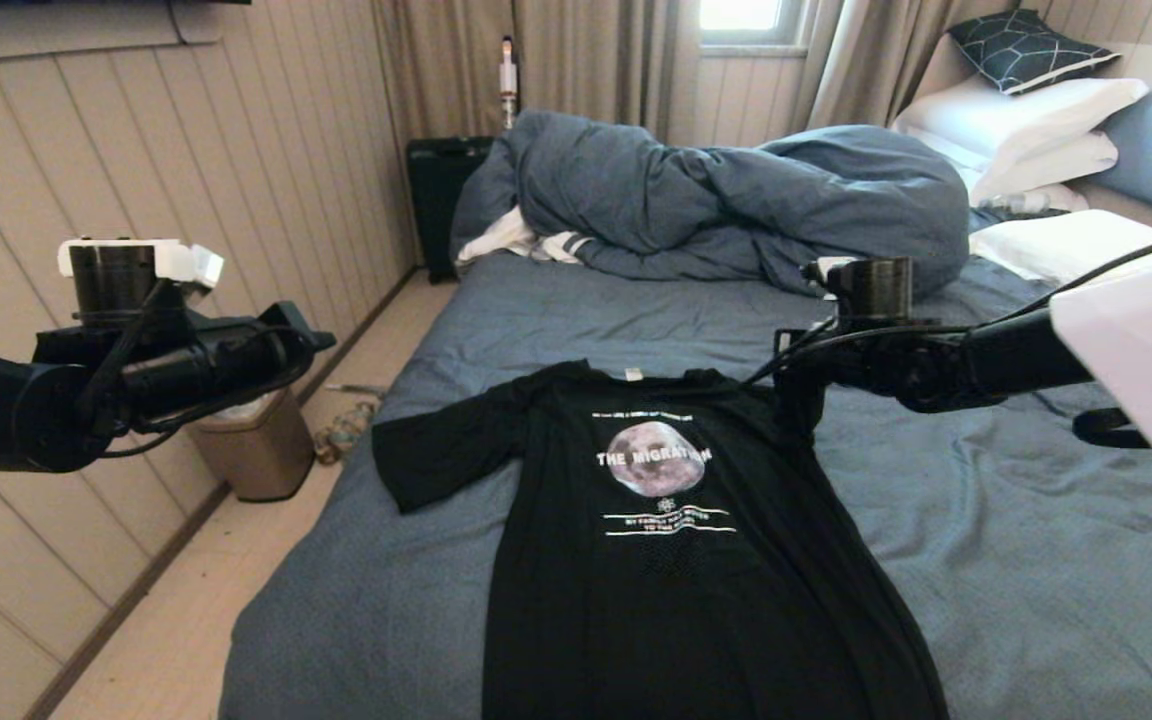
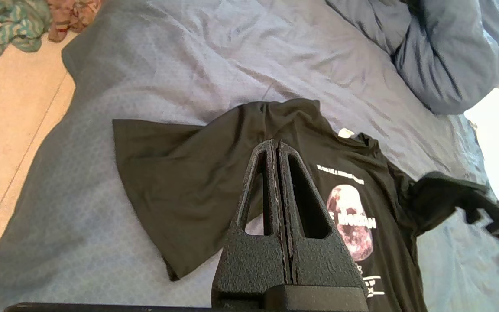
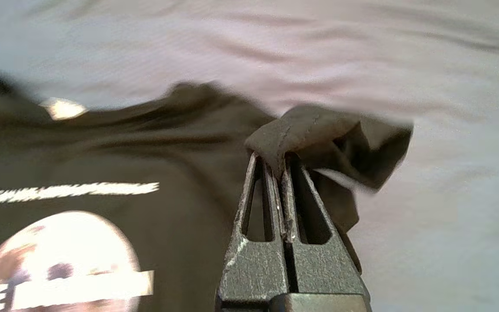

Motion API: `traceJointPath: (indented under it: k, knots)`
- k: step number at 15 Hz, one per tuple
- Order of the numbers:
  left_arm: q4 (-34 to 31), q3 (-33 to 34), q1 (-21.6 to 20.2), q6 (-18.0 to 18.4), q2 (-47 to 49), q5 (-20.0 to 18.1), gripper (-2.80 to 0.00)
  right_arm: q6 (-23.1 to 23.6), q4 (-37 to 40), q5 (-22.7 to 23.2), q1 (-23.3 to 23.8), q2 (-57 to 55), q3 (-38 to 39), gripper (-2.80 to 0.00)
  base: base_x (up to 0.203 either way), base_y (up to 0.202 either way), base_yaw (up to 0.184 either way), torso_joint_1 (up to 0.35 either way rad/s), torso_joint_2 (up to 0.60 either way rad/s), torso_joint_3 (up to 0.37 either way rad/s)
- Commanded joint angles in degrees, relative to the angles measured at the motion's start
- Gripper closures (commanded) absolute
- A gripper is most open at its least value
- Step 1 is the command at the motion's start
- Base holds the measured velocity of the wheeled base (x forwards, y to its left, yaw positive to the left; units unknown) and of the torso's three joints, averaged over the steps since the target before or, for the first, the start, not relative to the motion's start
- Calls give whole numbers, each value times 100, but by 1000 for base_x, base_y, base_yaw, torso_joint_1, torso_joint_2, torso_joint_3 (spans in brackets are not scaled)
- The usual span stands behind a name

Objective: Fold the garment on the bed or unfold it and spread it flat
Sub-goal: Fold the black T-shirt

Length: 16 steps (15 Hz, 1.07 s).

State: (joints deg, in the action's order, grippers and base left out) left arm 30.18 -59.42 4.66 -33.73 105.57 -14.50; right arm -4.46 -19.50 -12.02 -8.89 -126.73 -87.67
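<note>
Black T-shirt lies print-up on the bed, centre to lower centre of the head view, collar toward the duvet bunched at upper centre. One sleeve spread flat at frame left. Right hand, centre right in the head view, pressed together and pinching the other sleeve, cloth lifted and bunched over its tips. Left hand at far left, over the floor beside the bed, pressed together, holding nothing. Bin below it.
</note>
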Motion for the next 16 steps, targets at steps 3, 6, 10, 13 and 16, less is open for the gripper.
traceJointPath:
  k: [3, 6, 10, 13, 16]
  knots:
    - [31, -26, 0, -8, 130, 0, 0, 115, -49, -377, -672, -557, -273, 0, 0, 0, 0, 0, 0, 0]
    - [23, -52, 0, -2, 169, 4, 0, 240, -54, -495, -968, -687, -209, 0, 0, 0, 0, 0, 0, 0]
    - [23, -71, 0, -2, 236, 3, 0, 279, -54, -525, -1106, -693, -54, 0, 0, 0, 0, 0, 0, 0]
    - [23, -61, 0, -2, 227, 0, 0, 358, -67, -520, -1124, -706, 64, 0, 0, 0, 0, 0, 0, 0]
    - [23, -61, 0, -2, 225, 0, 0, 402, -127, -520, -1139, -685, 139, 0, 0, 0, 0, 0, 0, 0]
